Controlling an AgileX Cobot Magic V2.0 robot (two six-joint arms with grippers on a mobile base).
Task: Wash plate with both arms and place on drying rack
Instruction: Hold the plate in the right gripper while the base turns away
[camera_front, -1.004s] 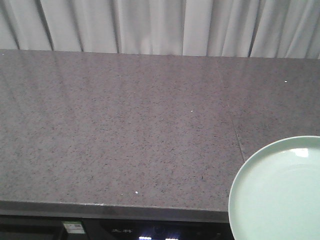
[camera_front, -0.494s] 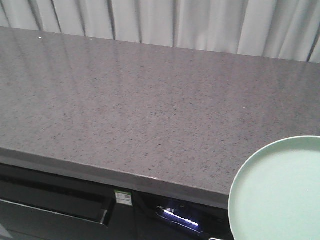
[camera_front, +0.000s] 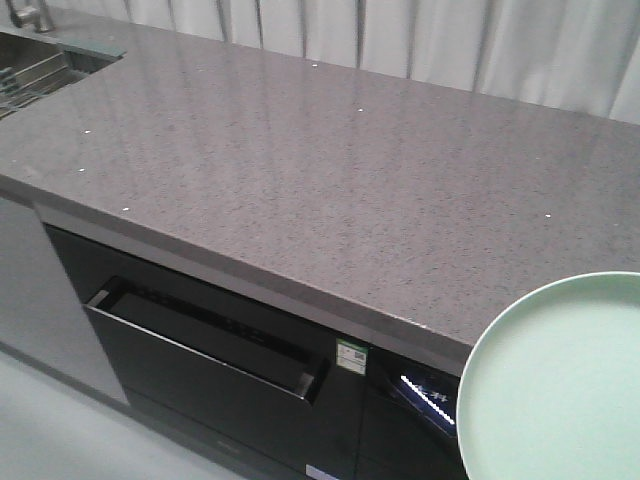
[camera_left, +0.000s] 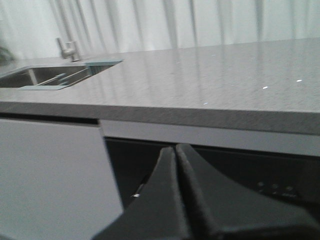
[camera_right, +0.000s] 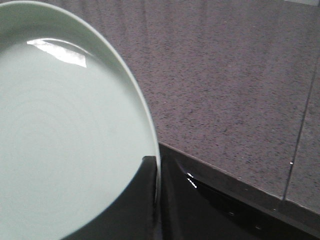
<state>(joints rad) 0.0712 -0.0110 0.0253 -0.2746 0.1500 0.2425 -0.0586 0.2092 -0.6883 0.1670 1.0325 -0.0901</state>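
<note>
I see the plate (camera_front: 560, 390) at the lower right of the front view, held in the air just before the front edge of the grey stone countertop (camera_front: 300, 170). My right gripper (camera_right: 156, 167) is clamped on its rim, with one black finger lying on the upper face. My left gripper (camera_left: 175, 148) has both fingers pressed together, nothing between them. The drying rack (camera_front: 25, 80) lies in the sink (camera_front: 25, 45) at the far left corner, well apart from the plate.

Open countertop (camera_front: 300, 170) runs from sink (camera_front: 40, 62) to plate (camera_front: 560, 390).
</note>
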